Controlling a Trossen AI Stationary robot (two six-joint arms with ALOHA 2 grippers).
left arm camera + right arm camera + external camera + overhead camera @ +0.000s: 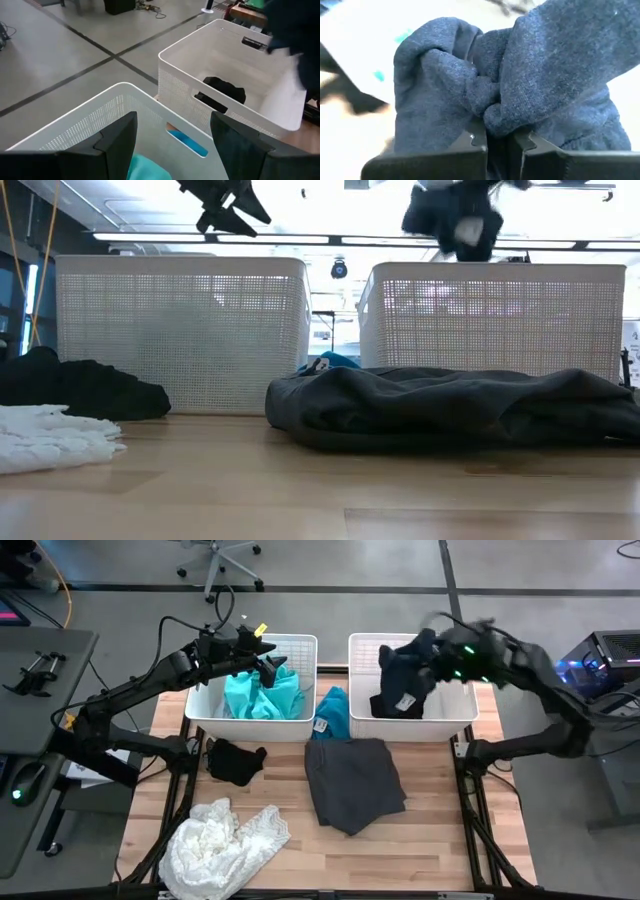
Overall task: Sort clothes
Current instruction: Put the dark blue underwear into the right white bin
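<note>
Tabletop (440,860), two mesh baskets at twelve o'clock. My right tool (440,665), clamped on a dark blue garment (405,670), hangs over the right basket (460,710); next, I judge, release. My left tool (268,668) hovers wide over the left basket (200,705).

Dark blue garment (520,85) bunched, pinched between closed jaws of right gripper (498,142)

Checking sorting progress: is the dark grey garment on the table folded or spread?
Spread, loosely: the dark grey garment lies flat with some wrinkles on the table, in front of the baskets.
</note>
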